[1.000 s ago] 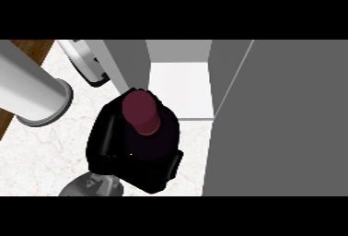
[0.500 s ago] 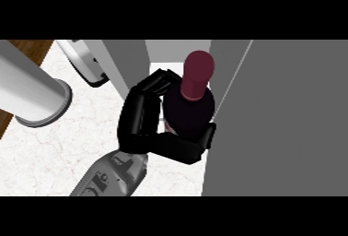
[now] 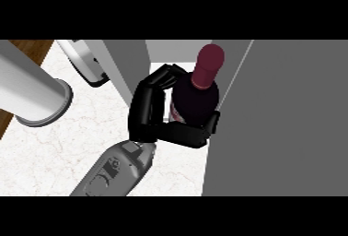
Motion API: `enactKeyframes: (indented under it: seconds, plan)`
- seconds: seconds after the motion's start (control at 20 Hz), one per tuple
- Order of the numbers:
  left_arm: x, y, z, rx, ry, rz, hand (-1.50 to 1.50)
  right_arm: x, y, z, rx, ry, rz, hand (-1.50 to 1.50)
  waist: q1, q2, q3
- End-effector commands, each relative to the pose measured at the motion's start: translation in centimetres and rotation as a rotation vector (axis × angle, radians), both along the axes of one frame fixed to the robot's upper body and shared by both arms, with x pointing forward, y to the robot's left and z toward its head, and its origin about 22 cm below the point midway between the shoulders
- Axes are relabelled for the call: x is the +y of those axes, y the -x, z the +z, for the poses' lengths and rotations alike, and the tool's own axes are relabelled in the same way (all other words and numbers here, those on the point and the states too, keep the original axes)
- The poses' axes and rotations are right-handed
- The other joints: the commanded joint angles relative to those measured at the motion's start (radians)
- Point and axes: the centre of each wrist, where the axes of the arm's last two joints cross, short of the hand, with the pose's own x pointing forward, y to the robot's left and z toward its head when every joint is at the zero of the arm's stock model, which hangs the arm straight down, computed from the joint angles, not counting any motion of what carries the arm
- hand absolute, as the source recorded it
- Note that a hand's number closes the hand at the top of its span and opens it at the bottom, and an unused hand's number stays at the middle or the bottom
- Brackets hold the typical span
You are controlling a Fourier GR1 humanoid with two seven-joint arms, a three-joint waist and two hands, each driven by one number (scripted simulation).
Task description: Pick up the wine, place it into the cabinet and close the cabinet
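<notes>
A dark wine bottle (image 3: 195, 99) with a maroon cap leans away from me, its top at the cabinet's opening. My left hand (image 3: 148, 110) is shut on it: fingers (image 3: 163, 76) curl round its far side and the thumb (image 3: 194, 134) wraps its near side, hiding the lower body. The grey cabinet (image 3: 128, 64) stands ahead, with a pale inside showing behind the bottle. Its open door (image 3: 285, 120) fills the right side, and the bottle almost touches the door's edge. My right hand does not show.
A tall light-grey cylinder (image 3: 31, 87) with a flanged base stands on the white marble counter (image 3: 61, 156) at the left. A white appliance (image 3: 85, 62) sits behind it beside the cabinet's wall. A wooden strip runs along the far left.
My left hand has carried the bottle away from me and to the right, from over the counter to the cabinet's opening beside the door. The bottle now leans with its cap further in.
</notes>
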Motion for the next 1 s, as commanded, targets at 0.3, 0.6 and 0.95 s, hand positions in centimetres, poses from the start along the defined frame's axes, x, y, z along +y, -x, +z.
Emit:
enactKeyframes:
  seconds: [0.3, 0.6, 0.95]
  plan:
    - [-0.4, -1.2, -1.3, 0.040, 0.071, 0.048, 1.50, 0.0, 3.5, 1.5, -0.040, -0.044, 0.034, -1.50, -0.003, 0.000, 0.000]
    - [-0.4, -2.0, -4.5, 0.042, 0.021, 0.059, 1.50, -0.1, 2.1, 1.9, -0.055, -0.046, 0.042, -1.50, 0.001, 0.001, 0.000]
    - [0.2, -2.5, -9.2, 0.006, -0.092, 0.109, 1.50, 0.6, 1.0, 1.1, -0.048, -0.054, 0.037, -1.50, -0.005, 0.003, -0.001]
